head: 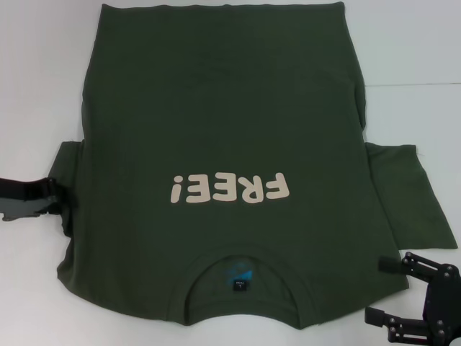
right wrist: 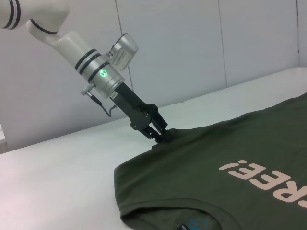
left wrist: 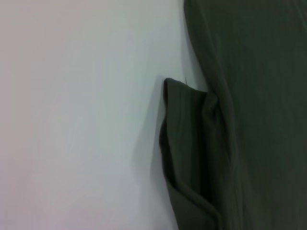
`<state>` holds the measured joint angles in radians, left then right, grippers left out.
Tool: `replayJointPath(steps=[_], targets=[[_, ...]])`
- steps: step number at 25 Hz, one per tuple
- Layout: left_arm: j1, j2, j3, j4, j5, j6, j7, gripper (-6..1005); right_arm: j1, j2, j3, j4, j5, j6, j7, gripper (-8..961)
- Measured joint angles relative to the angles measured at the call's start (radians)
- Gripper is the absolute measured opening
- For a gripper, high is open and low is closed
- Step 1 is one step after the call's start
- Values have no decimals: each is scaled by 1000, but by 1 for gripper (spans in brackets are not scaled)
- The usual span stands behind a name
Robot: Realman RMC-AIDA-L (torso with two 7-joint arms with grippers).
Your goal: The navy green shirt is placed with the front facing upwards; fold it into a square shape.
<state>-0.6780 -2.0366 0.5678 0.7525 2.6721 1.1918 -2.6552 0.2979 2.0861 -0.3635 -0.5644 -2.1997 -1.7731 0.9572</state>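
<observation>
The right gripper (head: 403,303) sits nearest the robot, just off the collar-end corner of the navy green shirt (head: 223,130), its jaws spread open and holding nothing. The shirt lies flat on the white surface (head: 36,86), front up, with the collar (head: 245,254) closest and the cream "FREE!" lettering (head: 229,188) just beyond it. At the shirt's left sleeve (head: 66,166), the left gripper (right wrist: 160,135) is closing on the sleeve's fabric, which is bunched against the body. The right sleeve (head: 407,198) lies spread flat. The hem (head: 220,7) lies farthest away.
</observation>
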Motion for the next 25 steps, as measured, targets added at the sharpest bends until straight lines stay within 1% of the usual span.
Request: replayJointPath(steps=[2,8,18,25], targets=[[0,0,0,2,0,-1,1,369,0,0,0,-1,0,0,0,927],[0,0,9,3,0,-5,5,153,2,-1,0,-2,0,-5,0,927],[0,1,9,5,0,-11,7,113,4,-2,0,-2,0,-5,0,928],[-2,1,13,6,0,-7,10,125,4,-2,0,-2,0,-5,0,928]])
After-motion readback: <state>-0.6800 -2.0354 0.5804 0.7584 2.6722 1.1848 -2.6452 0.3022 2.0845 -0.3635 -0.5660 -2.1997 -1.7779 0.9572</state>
